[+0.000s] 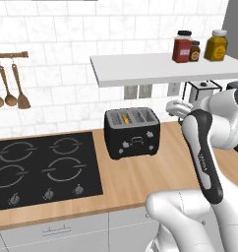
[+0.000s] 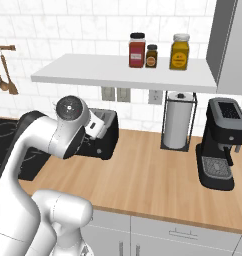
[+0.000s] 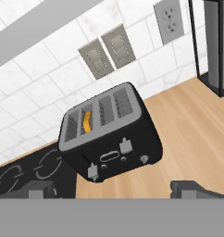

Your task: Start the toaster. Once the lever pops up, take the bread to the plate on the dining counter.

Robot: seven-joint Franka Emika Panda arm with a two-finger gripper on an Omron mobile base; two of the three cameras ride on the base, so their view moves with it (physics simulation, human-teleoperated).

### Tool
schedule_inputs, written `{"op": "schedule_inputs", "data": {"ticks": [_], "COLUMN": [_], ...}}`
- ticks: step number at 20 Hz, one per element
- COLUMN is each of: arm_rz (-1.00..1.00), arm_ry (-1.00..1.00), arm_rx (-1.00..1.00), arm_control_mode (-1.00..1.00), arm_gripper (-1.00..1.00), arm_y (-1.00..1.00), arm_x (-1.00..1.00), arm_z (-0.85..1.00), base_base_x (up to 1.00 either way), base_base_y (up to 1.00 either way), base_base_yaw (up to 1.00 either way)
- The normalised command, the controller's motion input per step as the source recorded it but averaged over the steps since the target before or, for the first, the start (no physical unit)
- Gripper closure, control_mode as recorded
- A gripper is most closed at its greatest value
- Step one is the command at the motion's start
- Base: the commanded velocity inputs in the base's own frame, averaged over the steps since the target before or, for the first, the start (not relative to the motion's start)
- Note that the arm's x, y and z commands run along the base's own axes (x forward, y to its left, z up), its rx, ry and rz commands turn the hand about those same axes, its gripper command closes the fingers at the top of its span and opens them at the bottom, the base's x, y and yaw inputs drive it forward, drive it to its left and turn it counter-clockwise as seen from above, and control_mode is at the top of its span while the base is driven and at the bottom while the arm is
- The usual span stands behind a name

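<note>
In the hand view, the boxy glossy black toaster (image 3: 109, 136) is seen at twelve o'clock of the fully spread, empty two-finger gripper (image 3: 115, 189).

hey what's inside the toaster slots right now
One slot of the toaster holds the bread: just its golden-orange top edge shows, second slot from the hob side. The rest of the slice is hidden inside. The other slots look empty.

The bread (image 3: 87, 121) sits in the toaster (image 3: 109, 139), beyond the open-jawed tool (image 3: 111, 189).
</note>
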Motion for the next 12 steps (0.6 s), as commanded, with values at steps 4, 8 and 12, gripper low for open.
{"op": "schedule_inputs", "data": {"ticks": [4, 8, 12], "arm_rz": [0.0, 0.0, 0.0], "arm_ry": [0.0, 0.0, 0.0], "arm_rx": [0.0, 0.0, 0.0], "arm_control_mode": [-1.0, -1.0, -1.0], "arm_gripper": [-1.0, -1.0, -1.0], "arm_y": [0.0, 0.0, 0.0], "arm_x": [0.0, 0.0, 0.0], "arm_z": [0.0, 0.0, 0.0], "base_base_x": [0.0, 0.0, 0.0], "base_base_y": [0.0, 0.0, 0.0], "base_base_yaw": [0.0, 0.0, 0.0]}}
